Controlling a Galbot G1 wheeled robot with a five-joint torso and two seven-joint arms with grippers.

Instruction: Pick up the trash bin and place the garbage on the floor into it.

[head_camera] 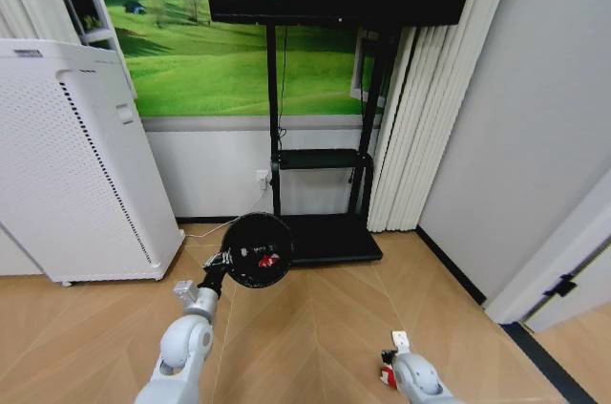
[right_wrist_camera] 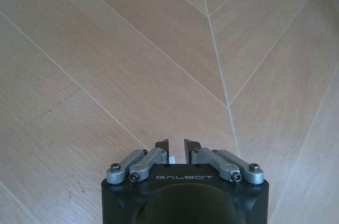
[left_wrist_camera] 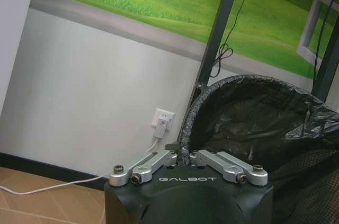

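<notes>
The bin [head_camera: 256, 250] is hanging off the floor w/ its mouth tipped toward my head cam, at about 11 o'clock from my base, in front of the TV stand [head_camera: 320, 232]. My left gripper [left_wrist_camera: 184, 154] is clamping its rim at the bin's 7 o'clock edge, fingers closed on the wire and the black liner [left_wrist_camera: 265, 113]. Inside I'm seeing one red scrap [head_camera: 268, 260] w/ a bit of white next to it; can't tell more.

My right gripper [right_wrist_camera: 176, 144] is hovering low over bare floor [right_wrist_camera: 132, 49] at about 5 o'clock, pointing down, fingers nearly together w/ a small white thing between the tips, but not holding it. A red-and-white wrapper [head_camera: 388, 373] is showing at that wrist.

To do this step well, I'm judging: keep the rim grip firm, hold the mouth up and steady so nothing spills, bring the piece right over the opening before letting go.

Count: 1 bin, 1 scrap inside, 1 wrapper by the right arm, 2 grippers. Air purifier [head_camera: 76, 165] at 9 o'clock.
</notes>
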